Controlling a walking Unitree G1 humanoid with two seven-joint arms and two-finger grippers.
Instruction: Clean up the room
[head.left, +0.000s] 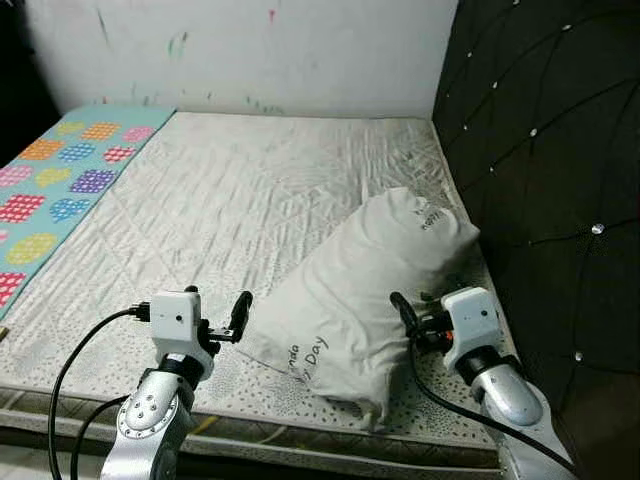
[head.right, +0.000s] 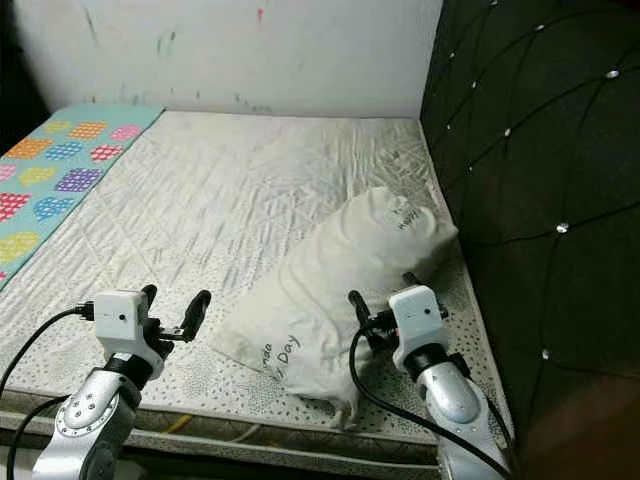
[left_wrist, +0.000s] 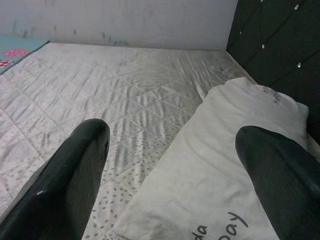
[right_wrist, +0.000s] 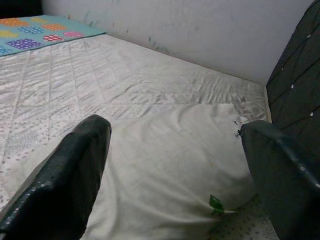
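A big bed (head.left: 250, 200) with a bare white mattress is filling the room, with a dark padded headboard (head.left: 550, 150) standing along the robot's right side and a white wall (head.left: 250, 50) at the far end. A blue sheet with coloured dots (head.left: 60, 180) is lying on the far left part of the bed.

A white pillow (head.left: 360, 290) is lying on the mattress, near the headboard. It is lying slanted: its long way is running from the near edge of the bed, close to the robot, up and away toward the headboard.

The left gripper (head.left: 215, 318) is hanging just beside the pillow's near left corner, with its fingers (left_wrist: 65, 185) spread wide apart and holding nothing. The right gripper (head.left: 425, 318) is sitting at the pillow's right side, just beside it or touching it, and its fingers (right_wrist: 65, 180) are spread wide apart too.

The pillow is sitting between the two grippers. The right one looks a little nearer to it. I think both arms are getting ready to grab the pillow from its two sides.
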